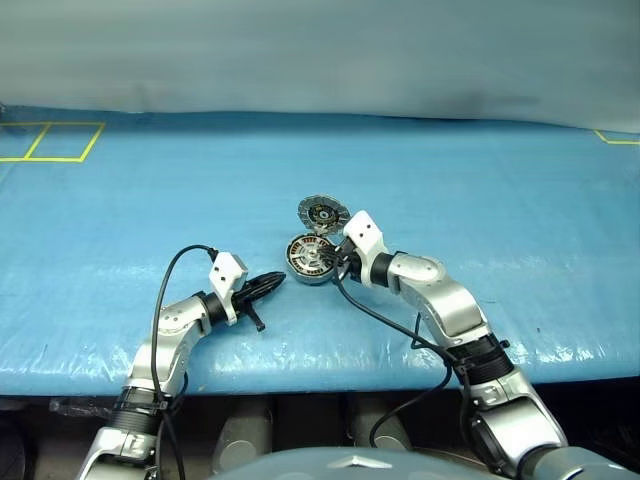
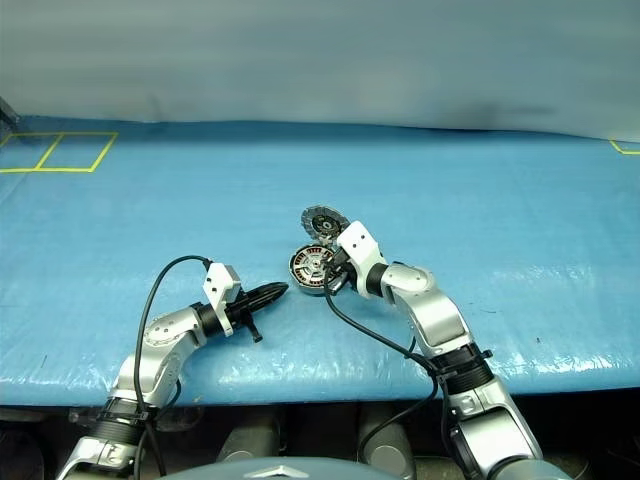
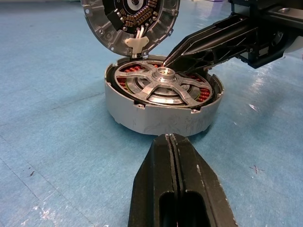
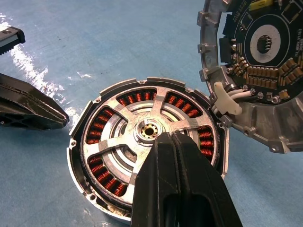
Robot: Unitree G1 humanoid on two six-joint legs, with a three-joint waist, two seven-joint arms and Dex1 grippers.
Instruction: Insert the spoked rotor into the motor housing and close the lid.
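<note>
On a blue-covered counter [image 1: 520, 220], the left tool [image 1: 272, 283] is hovering just short of the motor housing [image 3: 142, 118], its two black fingers pressed together and gripping nothing, its tip aimed at the housing's grey side wall. Just beyond it, the housing is sitting upright on the blue sheet with the spoked rotor [image 4: 142, 130] already lying inside, pale spokes running out from the centre hub and copper-coloured windings showing through the gaps between them. The right tool [image 4: 166, 138], fingers likewise pressed together and empty, is reaching in from the robot's right, its tip resting at or just over the rotor near the hub; whether it is actually pressing cannot be told. Behind the housing, the lid [image 4: 265, 61] is standing tilted open, joined to the housing's rim by a pale connector and short wires, its inner face showing a dark circuit ring and centre.

The insertion step appears to be all but finished, with the right tool seemingly seating the rotor flat. The next move would call for drawing that tool clear, then getting behind the raised lid and tipping it forward onto the rim without pinching the wires. No brand name, label or legible writing is showing on any part.
</note>
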